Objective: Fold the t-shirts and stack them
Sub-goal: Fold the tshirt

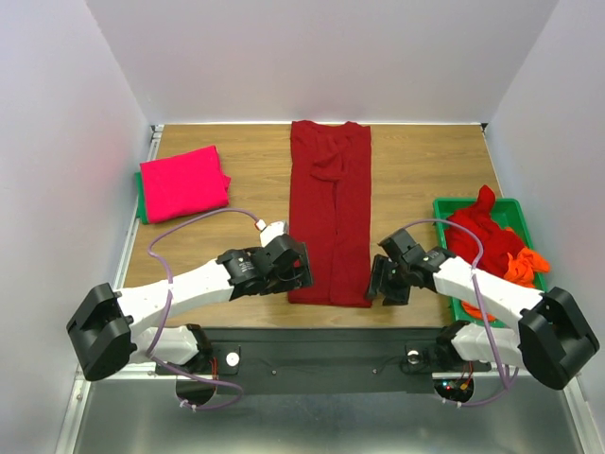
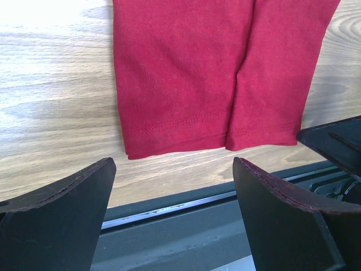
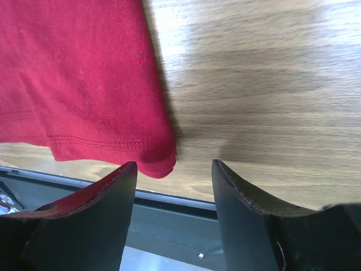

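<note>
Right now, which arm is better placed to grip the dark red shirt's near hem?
Probably the right: a near corner of the shirt lies just at the open right gripper. The left gripper, also open, has the hem farther ahead, with bare table between.

We find no text, label, brand, number or sign that can be read in any of the three views.
</note>
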Available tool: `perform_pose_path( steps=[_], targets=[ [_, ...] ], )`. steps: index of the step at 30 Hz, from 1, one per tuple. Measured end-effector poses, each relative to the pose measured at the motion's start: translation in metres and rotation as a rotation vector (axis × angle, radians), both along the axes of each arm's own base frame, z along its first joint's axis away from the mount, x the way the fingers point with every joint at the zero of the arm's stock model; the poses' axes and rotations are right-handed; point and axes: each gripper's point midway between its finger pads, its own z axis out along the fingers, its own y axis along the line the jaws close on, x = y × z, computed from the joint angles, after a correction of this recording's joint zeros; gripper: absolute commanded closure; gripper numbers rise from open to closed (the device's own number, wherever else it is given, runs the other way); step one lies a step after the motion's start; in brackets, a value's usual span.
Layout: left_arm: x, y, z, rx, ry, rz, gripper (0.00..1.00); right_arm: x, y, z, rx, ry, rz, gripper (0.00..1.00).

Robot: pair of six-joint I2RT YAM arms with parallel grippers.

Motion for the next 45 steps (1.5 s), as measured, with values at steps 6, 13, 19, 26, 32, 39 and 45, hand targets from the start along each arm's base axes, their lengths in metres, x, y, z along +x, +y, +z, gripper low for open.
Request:
perform_pose_path(
  steps=[6, 13, 19, 26, 32, 39, 45],
  targets=[
    [0.001, 0.001, -0.002, 0.011, -0.002, -0.002, 0.03, -0.001, 0.004, -0.010, -0.022, 0.025, 0.014, 0.41],
    [0.000, 0.001, -0.003, 0.015, 0.000, -0.003, 0.03, 0.001, 0.014, -0.013, -0.036, 0.028, 0.046, 0.54],
    [-0.002, 0.004, -0.006, 0.018, 0.004, -0.003, 0.11, 0.001, 0.013, -0.015, -0.048, 0.029, 0.040, 0.67],
    [-0.005, 0.006, -0.022, 0.064, 0.042, -0.018, 0.19, 0.002, 0.011, -0.017, -0.058, 0.027, 0.031, 0.73],
    [-0.009, 0.009, -0.039, 0.120, 0.080, -0.031, 0.25, 0.002, 0.011, -0.017, -0.060, 0.028, 0.029, 0.73],
    [-0.010, 0.012, -0.050, 0.152, 0.097, -0.035, 0.37, 0.002, 0.011, -0.017, -0.059, 0.029, 0.026, 0.72],
    [-0.010, 0.015, -0.054, 0.167, 0.100, -0.031, 0.41, 0.002, 0.011, -0.017, -0.059, 0.029, 0.026, 0.72]
  ],
)
